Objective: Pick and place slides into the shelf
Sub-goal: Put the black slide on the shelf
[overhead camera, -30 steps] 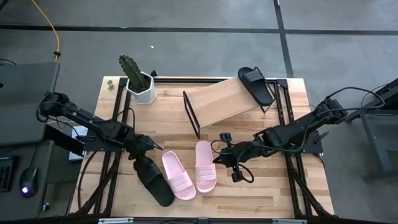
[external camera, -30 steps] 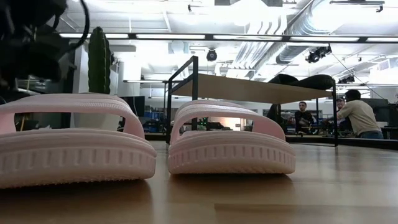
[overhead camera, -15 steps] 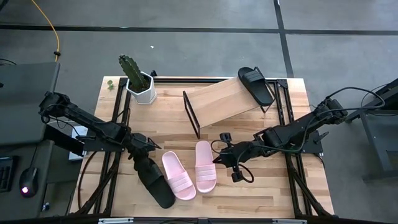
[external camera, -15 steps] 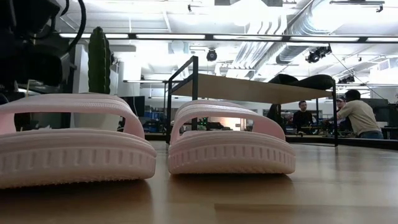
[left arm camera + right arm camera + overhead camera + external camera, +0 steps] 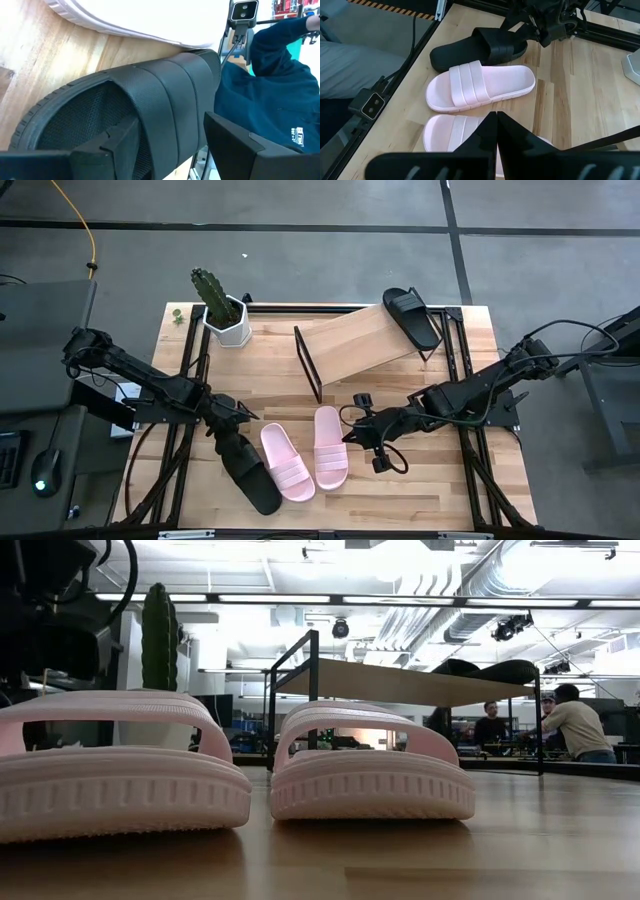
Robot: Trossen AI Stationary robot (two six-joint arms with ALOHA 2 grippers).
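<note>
Left claw [image 5: 228, 427] stands apart astride the strap of the black slide [image 5: 248, 470] at 7 o'clock on the counter [image 5: 440, 490]; best to seat deep on the strap before clamping. Right claw [image 5: 350, 437] together, idle beside the pink slides [image 5: 306, 456]. Count: two pink, two black, the second black slide [image 5: 411, 315] on the shelf [image 5: 350, 345] at 1 o'clock.

A cactus [image 5: 209, 290] is standing in a white pot [image 5: 231, 327] at the tabletop's [image 5: 450, 480] far left corner. Beyond the tabletop, people [image 5: 576, 725] are gathering in the room.
</note>
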